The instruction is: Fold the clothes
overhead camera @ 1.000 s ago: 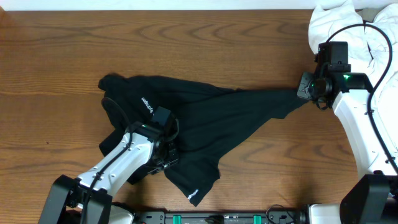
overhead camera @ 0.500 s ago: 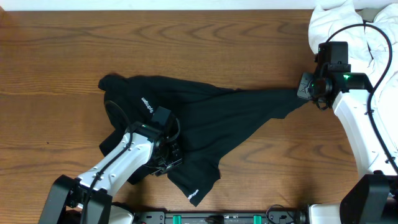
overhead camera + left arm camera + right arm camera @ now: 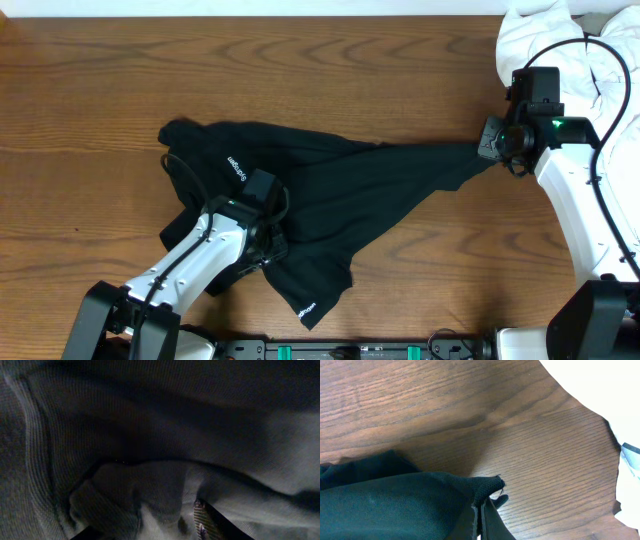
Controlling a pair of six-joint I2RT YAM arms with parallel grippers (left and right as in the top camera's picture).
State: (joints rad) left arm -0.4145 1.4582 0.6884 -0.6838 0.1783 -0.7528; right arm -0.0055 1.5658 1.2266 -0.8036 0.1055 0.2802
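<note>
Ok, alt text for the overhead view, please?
A black garment lies stretched across a wooden table; the right gripper pinches its right tip, and the left gripper is down on its lower part. White clothes are piled in the top right corner.

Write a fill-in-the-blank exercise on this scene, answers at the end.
The black garment lies on a table of brown ____. The right gripper is ____ (open/shut) on one corner of the garment. The fabric pile beside the right arm is ____ in colour.
Missing words: wood; shut; white.
</note>
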